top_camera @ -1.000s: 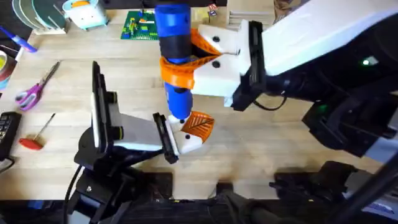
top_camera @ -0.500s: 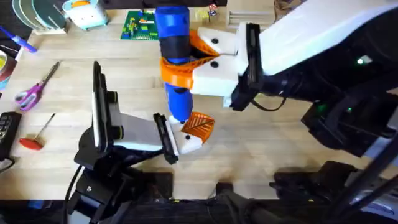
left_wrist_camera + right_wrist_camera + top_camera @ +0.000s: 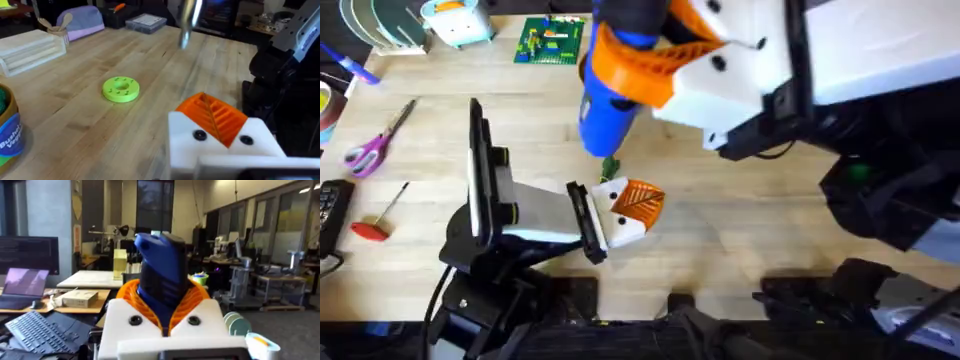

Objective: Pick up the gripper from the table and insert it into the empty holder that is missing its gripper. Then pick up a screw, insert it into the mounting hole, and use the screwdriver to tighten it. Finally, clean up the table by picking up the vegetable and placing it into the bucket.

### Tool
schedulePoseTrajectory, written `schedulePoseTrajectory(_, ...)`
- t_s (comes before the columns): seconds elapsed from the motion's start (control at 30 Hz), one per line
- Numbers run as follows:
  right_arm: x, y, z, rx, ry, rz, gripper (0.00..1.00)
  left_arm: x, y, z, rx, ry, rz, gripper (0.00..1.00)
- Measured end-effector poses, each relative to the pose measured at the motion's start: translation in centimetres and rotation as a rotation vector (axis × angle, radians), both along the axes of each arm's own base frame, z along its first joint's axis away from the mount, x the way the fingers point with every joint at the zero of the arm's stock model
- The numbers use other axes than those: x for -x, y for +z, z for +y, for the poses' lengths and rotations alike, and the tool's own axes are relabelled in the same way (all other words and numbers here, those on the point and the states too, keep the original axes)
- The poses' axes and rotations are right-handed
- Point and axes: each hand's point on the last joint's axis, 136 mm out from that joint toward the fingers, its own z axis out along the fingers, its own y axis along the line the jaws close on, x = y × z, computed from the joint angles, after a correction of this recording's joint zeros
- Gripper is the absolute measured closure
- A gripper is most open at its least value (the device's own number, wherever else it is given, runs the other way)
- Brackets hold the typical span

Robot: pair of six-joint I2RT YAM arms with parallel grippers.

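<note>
The screwdriver [image 3: 612, 85], pinched between the orange pads of the right gripper [image 3: 650, 60], hangs tilted above the tabletop [image 3: 740, 230], its dark tip angled down toward the left gripper [image 3: 632, 205]. That left gripper rests low on the wood; whether it is spread or closed cannot be told. A sliver of the green vegetable [image 3: 610, 168] lies just beyond it, under the screwdriver's tip, nearer the left arm. The bucket [image 3: 7, 132] stands to the left of a lime-green disc [image 3: 120, 89]. Scissors [image 3: 375, 140] and a red-handled tool [image 3: 378, 218] lie far left, clear of any path.
</note>
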Motion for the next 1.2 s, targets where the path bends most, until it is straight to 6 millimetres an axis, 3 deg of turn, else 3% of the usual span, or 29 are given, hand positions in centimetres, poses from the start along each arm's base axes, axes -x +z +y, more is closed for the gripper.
schedulePoseTrajectory(0.13, -1.0, 1.1, -1.9, -0.024, -0.064, -0.021, 0.975, 0.0, 0.0, 0.0, 0.000, 0.000, 0.000, 0.994)
schedulePoseTrajectory(0.3, -4.7, -1.6, -2.7, 0.080, -0.178, 0.037, 0.975, 0.0, 0.0, 0.0, 0.000, 0.000, 0.000, 0.994)
schedulePoseTrajectory(0.47, -10.6, -7.8, -5.5, 0.335, -0.393, 0.086, 0.975, 0.0, 0.0, 0.0, 0.000, 0.000, 0.000, 0.994)
schedulePoseTrajectory(0.6, -15.8, -13.8, -10.3, 0.640, -0.587, 0.189, 0.975, 0.0, 0.0, 0.0, 0.000, 0.000, 0.000, 0.994)
schedulePoseTrajectory(0.8, -21.4, -16.9, -17.6, 0.980, -0.871, 0.079, 0.975, 0.0, 0.0, 0.0, 0.000, 0.000, 0.000, 0.994)
schedulePoseTrajectory(0.93, -24.0, -19.7, -20.8, 1.219, -0.982, -0.018, 0.975, 0.0, 0.0, 0.0, 0.000, 0.000, 0.000, 0.994)
schedulePoseTrajectory(1.07, -25.5, -26.0, -23.2, 1.515, -0.960, -0.051, 0.975, 0.0, 0.0, 0.0, 0.000, 0.000, 0.000, 0.994)
schedulePoseTrajectory(1.2, -25.7, -31.8, -25.4, 1.764, -0.883, -0.055, 0.975, 0.0, 0.0, 0.0, 0.000, 0.000, 0.000, 0.994)
